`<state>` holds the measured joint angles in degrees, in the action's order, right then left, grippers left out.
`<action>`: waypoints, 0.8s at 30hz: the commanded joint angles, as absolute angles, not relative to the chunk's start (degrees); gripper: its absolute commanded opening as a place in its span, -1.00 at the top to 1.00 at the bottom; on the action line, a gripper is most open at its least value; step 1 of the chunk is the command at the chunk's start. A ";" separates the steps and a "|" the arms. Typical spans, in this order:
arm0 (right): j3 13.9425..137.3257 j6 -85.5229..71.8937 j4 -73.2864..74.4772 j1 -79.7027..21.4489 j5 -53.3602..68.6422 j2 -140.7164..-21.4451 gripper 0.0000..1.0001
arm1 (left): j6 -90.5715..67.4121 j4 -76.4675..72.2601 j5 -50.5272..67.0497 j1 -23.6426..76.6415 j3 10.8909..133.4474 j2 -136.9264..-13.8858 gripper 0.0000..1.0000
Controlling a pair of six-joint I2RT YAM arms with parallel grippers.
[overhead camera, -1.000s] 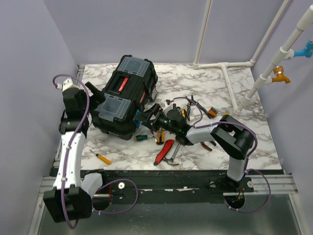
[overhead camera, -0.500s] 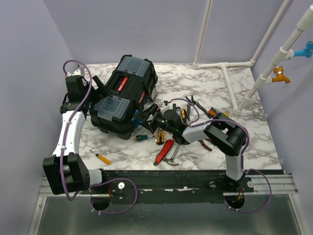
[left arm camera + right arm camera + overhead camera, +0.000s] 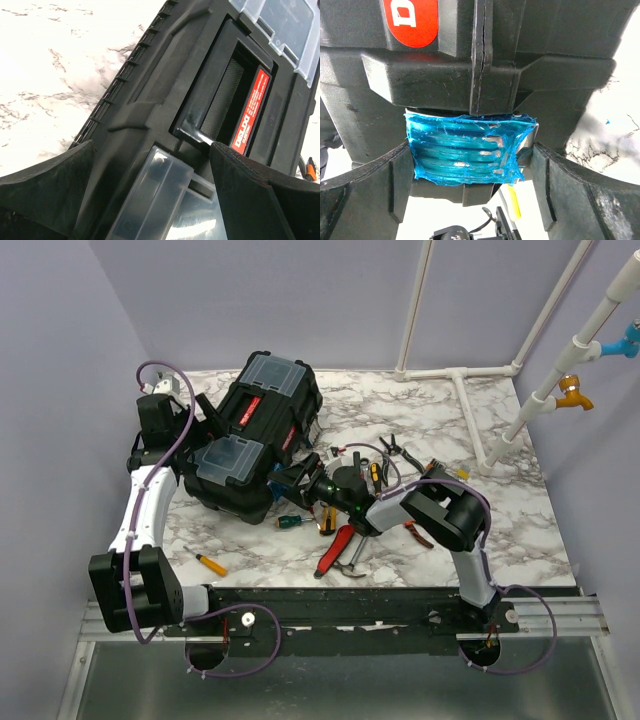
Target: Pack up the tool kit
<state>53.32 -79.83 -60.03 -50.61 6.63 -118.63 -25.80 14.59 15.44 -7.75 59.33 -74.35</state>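
The black toolbox [image 3: 255, 430] lies closed on the marble table, with its red-labelled black lid handle [image 3: 250, 410] and two grey translucent lid compartments. My left gripper [image 3: 203, 428] is open at the box's left side. In the left wrist view it [image 3: 150, 200] spans the near compartment [image 3: 150, 200] beside the handle [image 3: 248, 120]. My right gripper [image 3: 292, 480] is open at the box's front end. In the right wrist view it [image 3: 472, 195] straddles the teal latch [image 3: 465, 147], with the fingers [image 3: 365, 195] on either side of it. Small hand tools lie loose on the table in front of the box.
A green screwdriver [image 3: 290, 521], red pliers [image 3: 335, 548], a hammer [image 3: 356, 552] and an orange-handled tool [image 3: 327, 519] lie under the right arm. A yellow screwdriver [image 3: 210, 563] lies front left. Black pliers [image 3: 390, 447] lie behind. White pipes [image 3: 470, 410] stand at back right.
My left arm swung back and in to the toolbox's left side over the lid. My right gripper slid left until it straddled the teal latch.
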 commanded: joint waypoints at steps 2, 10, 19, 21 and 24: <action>54.43 -79.85 -68.04 -51.18 7.13 -121.81 -0.50 | -26.28 18.80 21.37 -6.02 58.86 -79.15 -0.97; 53.54 -79.97 -74.09 -51.02 9.28 -122.91 0.15 | -25.68 19.32 20.37 -6.03 59.14 -79.63 -0.97; 52.61 -78.22 -69.76 -50.45 8.93 -119.38 0.34 | -24.81 20.10 18.74 -6.03 59.66 -81.20 -0.97; 53.39 -76.53 -64.17 -50.28 8.16 -118.10 0.38 | -24.58 20.43 18.26 -6.06 59.93 -81.97 -0.96; 54.84 -73.99 -58.02 -50.33 7.11 -116.52 0.39 | -24.26 20.73 17.69 -6.03 60.19 -82.81 -0.97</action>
<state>52.77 -81.43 -64.79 -50.26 7.94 -120.51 -25.30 10.94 17.54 -7.49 61.43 -79.24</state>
